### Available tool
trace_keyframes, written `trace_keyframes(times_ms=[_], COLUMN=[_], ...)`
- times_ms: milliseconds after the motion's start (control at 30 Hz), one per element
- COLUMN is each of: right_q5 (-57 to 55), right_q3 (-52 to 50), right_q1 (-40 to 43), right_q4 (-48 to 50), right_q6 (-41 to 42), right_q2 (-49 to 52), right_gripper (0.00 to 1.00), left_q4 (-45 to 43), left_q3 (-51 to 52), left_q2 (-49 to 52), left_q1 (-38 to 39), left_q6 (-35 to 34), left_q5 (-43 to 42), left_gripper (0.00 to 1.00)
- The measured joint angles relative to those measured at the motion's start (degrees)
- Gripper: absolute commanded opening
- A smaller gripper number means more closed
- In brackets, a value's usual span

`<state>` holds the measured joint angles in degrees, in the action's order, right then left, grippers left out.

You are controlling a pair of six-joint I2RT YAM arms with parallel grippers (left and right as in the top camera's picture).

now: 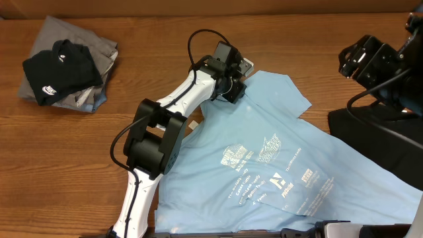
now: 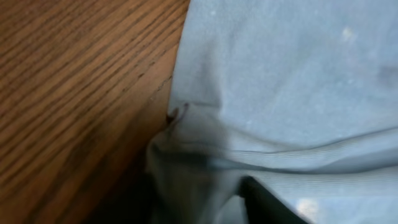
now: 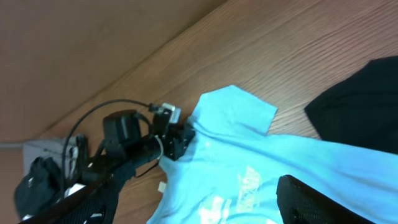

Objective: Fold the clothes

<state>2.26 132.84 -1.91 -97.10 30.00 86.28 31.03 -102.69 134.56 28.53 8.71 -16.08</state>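
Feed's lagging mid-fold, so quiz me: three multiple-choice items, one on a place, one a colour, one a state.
1. Where is the stack topped by a black shirt? A) far left of the table B) under the right arm C) near edge
2. Colour of the big shirt at the left fingers? A) grey B) light blue C) white
3. That shirt lies: A) folded small B) balled up C) spread, print up
1 A, far left corner overhead; 2 B, blue cloth covers the right of the left wrist view; 3 C, its print shows.
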Motion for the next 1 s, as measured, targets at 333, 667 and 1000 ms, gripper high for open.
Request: trace_keyframes(times_ms=[333, 667, 1000], right_q5=[-4.1, -6.1, -6.3], right_q3=[-1.1, -5.2, -5.6], right_q1=[0.9, 9.4, 11.8], right_q4=[0.0, 0.0, 1.0], right_q6=[0.6, 1.5, 1.4], right_q2=[0.5, 7.6, 10.4], right_gripper=[0.88, 0.88, 0.97], left_q4=[6.5, 20.5, 28.5], left_q3=[-1.5, -11.4, -14.2], left_q2=[-0.4, -15.2, -26.4], left_q1=[-0.8, -11.4, -22.5], left_q6=[-3.0, -6.0, -6.2], left_q5=[0.2, 16.4, 20.7], left_gripper=[0.04, 0.6, 0.8])
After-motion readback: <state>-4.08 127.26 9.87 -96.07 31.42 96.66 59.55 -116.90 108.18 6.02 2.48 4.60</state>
